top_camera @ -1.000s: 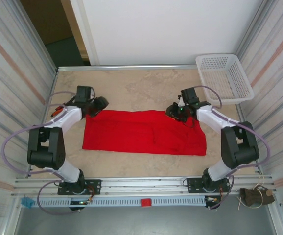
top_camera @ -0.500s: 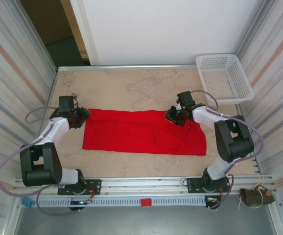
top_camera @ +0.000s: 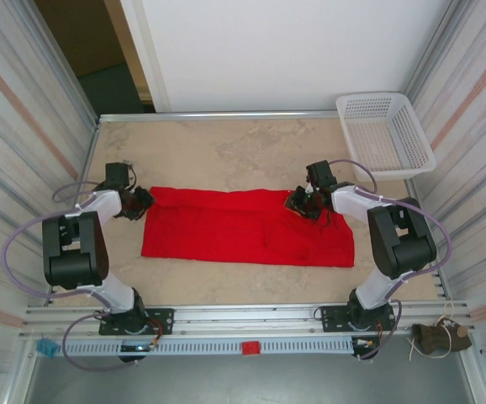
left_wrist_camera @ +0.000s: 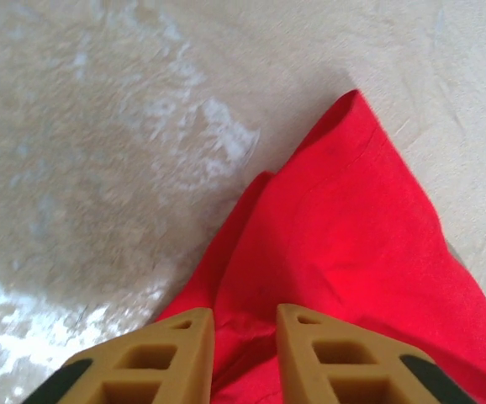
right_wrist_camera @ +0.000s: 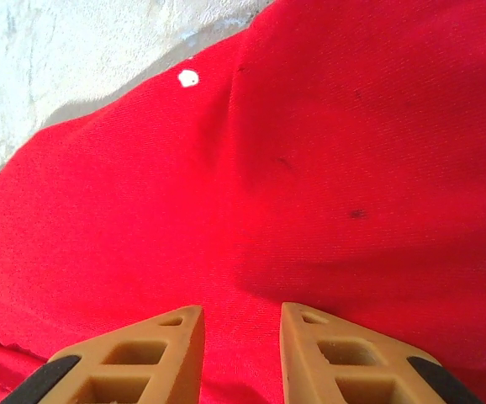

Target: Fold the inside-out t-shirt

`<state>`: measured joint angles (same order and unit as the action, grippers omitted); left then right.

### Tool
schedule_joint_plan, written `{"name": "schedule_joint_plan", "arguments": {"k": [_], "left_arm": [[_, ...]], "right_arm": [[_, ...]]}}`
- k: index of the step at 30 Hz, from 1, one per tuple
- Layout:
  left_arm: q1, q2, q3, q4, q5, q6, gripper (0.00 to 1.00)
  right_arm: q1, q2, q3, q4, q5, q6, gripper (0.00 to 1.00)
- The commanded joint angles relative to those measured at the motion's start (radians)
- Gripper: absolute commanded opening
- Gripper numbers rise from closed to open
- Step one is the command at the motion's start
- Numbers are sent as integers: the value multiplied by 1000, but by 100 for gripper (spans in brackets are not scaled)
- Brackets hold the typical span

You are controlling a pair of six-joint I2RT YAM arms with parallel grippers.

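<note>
Our bench (top_camera: 226, 143) is a mottled beige stone-look top, boxed in by ribbed side panels (top_camera: 24, 126) and a white far wall (top_camera: 293, 50). A white mesh basket (top_camera: 386, 130) sits at the far right corner. The red t-shirt (top_camera: 243, 229) lies flat as a long band across the middle. The left gripper (left_wrist_camera: 245, 316) is at its far left corner, the right gripper (right_wrist_camera: 241, 311) on its far edge towards the right. Both have their jaws slightly apart with red cloth between. We honestly can't tell if either is pinching it.
</note>
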<state>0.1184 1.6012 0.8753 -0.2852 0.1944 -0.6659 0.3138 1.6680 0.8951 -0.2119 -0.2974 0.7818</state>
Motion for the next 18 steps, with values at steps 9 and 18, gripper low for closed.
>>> {"name": "schedule_joint_plan", "arguments": {"k": [9, 18], "left_arm": [[10, 29, 142, 2, -6, 138, 0], [13, -37, 115, 15, 84, 197, 0]], "right_arm": [[-7, 21, -7, 2, 20, 30, 28], [-11, 20, -8, 0, 23, 30, 28]]}}
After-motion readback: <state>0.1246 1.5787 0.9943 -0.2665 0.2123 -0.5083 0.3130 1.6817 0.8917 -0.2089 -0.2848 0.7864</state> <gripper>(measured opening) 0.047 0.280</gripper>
